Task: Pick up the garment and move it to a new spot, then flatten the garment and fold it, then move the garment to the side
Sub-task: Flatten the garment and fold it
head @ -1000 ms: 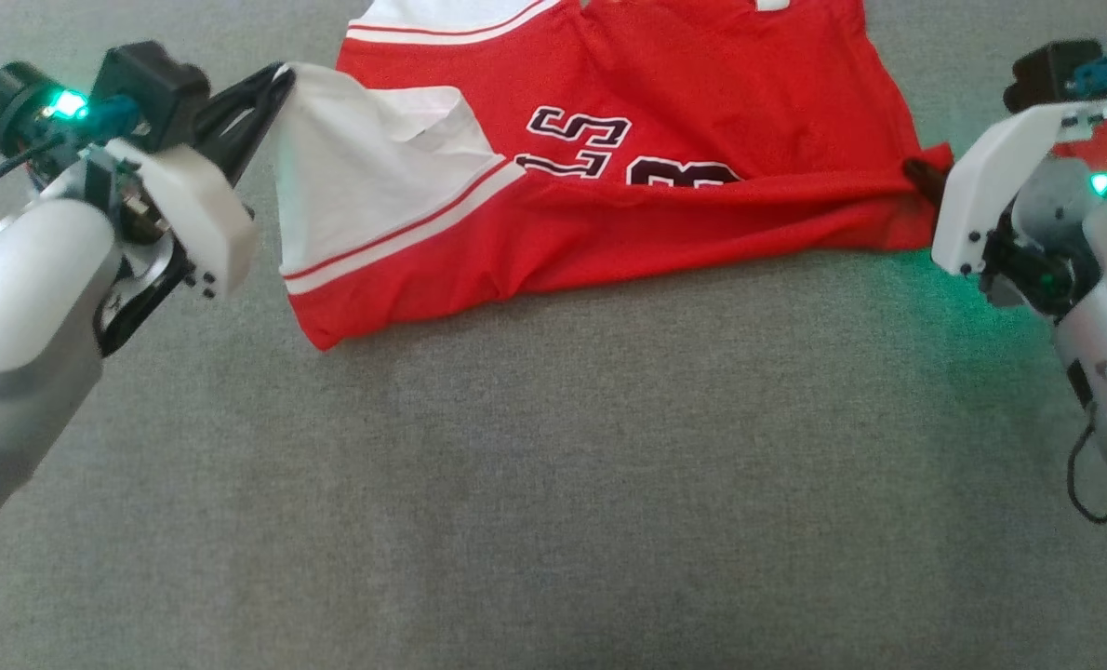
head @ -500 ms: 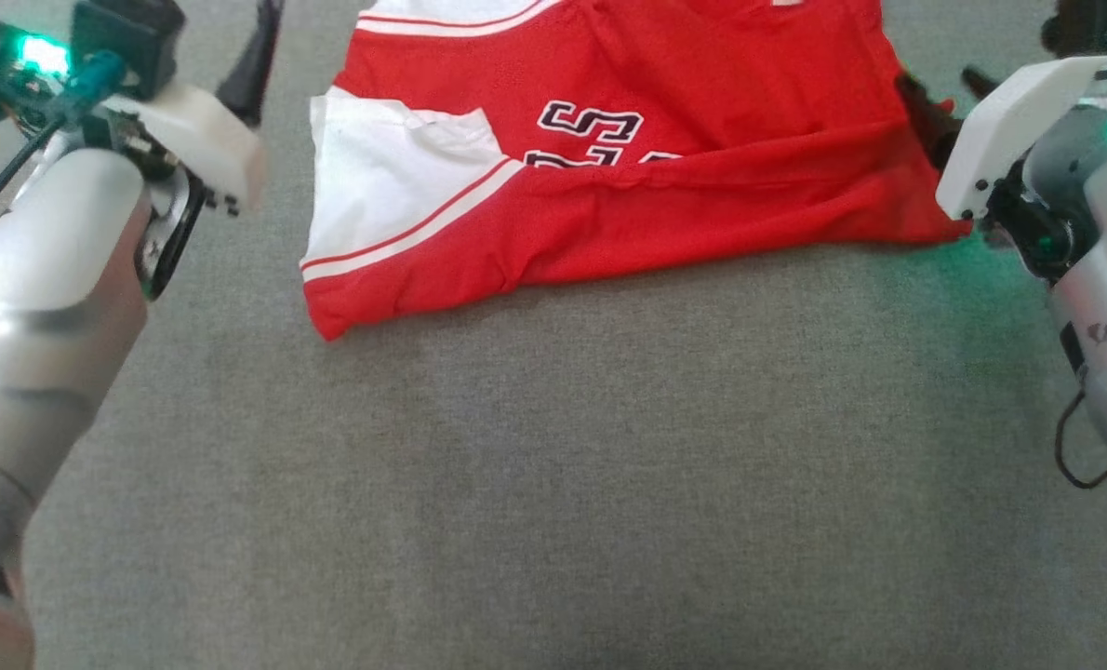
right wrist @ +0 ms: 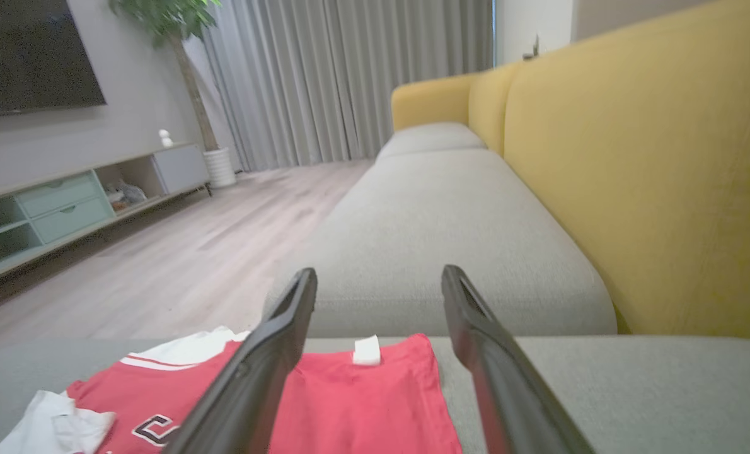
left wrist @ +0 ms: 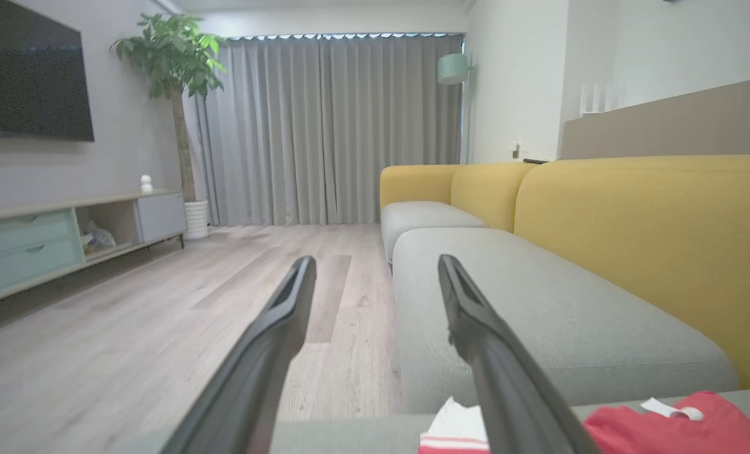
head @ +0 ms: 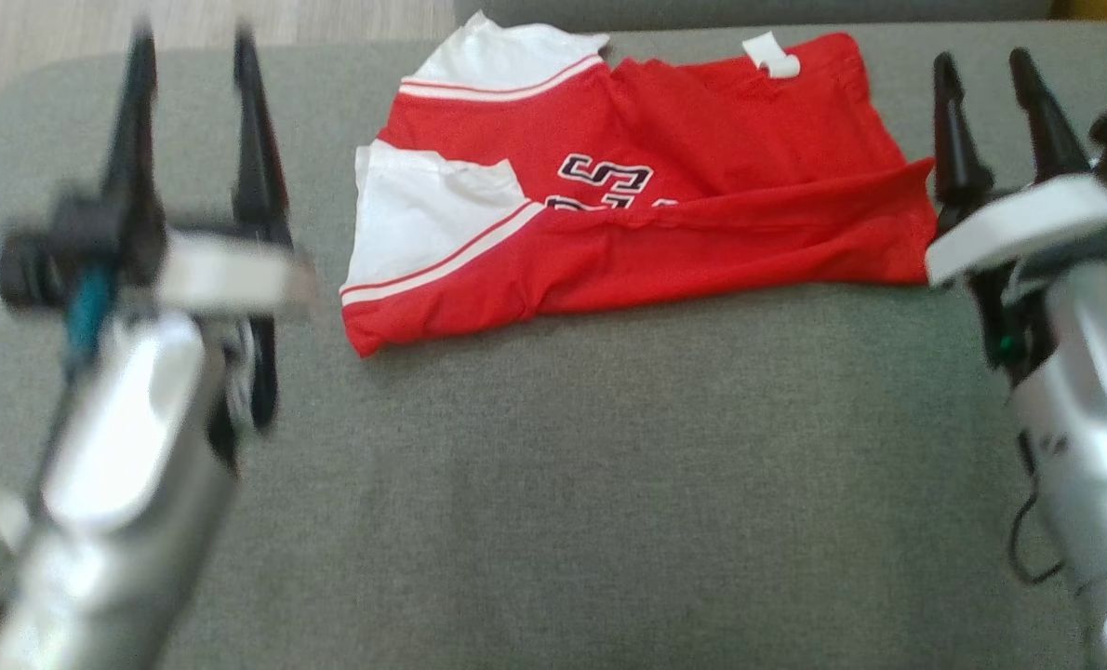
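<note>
Shirt [head: 702, 223] on the sofa seat [head: 553, 465], one arm at each side of it.
The red and white shirt lies on the far part of the grey seat, with its near edge folded over and the dark letters half covered. The left gripper [head: 191, 51] hovers apart from it on the left, blurred, with fingers wide and pointing away from the robot, holding nothing. The right gripper [head: 981, 65] is just beside the shirt's right edge, also spread and empty. I cannot tell if it touches the cloth.
</note>
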Tool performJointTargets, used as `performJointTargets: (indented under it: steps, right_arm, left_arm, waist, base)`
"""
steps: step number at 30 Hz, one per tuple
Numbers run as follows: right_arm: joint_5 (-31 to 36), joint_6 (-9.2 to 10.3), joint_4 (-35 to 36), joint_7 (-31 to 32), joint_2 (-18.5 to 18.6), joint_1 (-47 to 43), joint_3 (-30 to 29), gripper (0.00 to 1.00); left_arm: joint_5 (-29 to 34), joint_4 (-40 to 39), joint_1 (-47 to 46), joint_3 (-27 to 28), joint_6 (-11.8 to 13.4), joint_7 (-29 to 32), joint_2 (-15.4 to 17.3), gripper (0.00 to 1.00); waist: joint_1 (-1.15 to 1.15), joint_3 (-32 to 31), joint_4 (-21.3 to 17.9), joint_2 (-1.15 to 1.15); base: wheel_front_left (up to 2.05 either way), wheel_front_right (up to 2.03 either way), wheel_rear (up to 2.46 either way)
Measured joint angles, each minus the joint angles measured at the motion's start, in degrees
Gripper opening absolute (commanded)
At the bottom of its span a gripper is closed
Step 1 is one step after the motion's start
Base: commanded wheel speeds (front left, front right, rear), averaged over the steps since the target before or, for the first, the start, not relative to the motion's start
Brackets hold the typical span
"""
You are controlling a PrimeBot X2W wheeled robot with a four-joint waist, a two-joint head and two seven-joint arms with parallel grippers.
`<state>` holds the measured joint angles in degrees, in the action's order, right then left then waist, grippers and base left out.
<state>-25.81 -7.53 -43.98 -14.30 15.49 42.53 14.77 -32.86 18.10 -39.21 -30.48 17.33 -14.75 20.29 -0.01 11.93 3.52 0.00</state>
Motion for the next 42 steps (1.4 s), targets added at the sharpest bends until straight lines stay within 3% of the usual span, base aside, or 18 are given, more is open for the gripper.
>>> performJointTargets:
  steps: [5,9,16,30,42]
  right_arm:
    - [9.09,0.00,14.41,-0.08,-8.48,-12.55,-14.21,1.00]
    - [12.15,0.00,20.29,-0.08,-12.07,-23.75,-19.18,1.00]
    - [9.16,0.00,23.86,-0.08,-12.50,-28.77,-17.52,1.00]
    - [8.71,0.00,24.72,-0.08,-12.54,-26.72,-14.94,1.00]
    - [7.62,0.00,24.25,-0.08,-12.54,-25.98,-14.04,1.00]
  left_arm:
    - [4.42,-6.47,13.66,7.45,-0.10,0.00,-3.96,1.00]
    - [7.94,-7.19,21.01,11.21,-2.18,0.00,-6.45,1.00]
    - [12.27,-4.38,25.19,15.91,-6.03,0.03,-11.07,1.00]
    - [13.78,18.64,15.97,15.66,-12.35,2.68,-12.62,1.00]
    - [13.17,30.28,9.26,14.89,-12.96,6.98,-13.08,1.00]
  waist:
    - [0.00,-1.77,-0.28,0.00]
    - [-0.01,-2.72,-0.50,0.00]
    - [0.01,-1.94,-1.39,0.00]
    - [0.02,2.47,-4.64,0.00]
    - [0.01,4.25,-6.73,0.00]
  base:
    - [0.00,0.00,0.00]
    - [0.00,0.00,0.00]
    - [0.00,0.00,0.00]
    - [0.00,0.00,0.00]
    - [0.00,0.00,0.00]
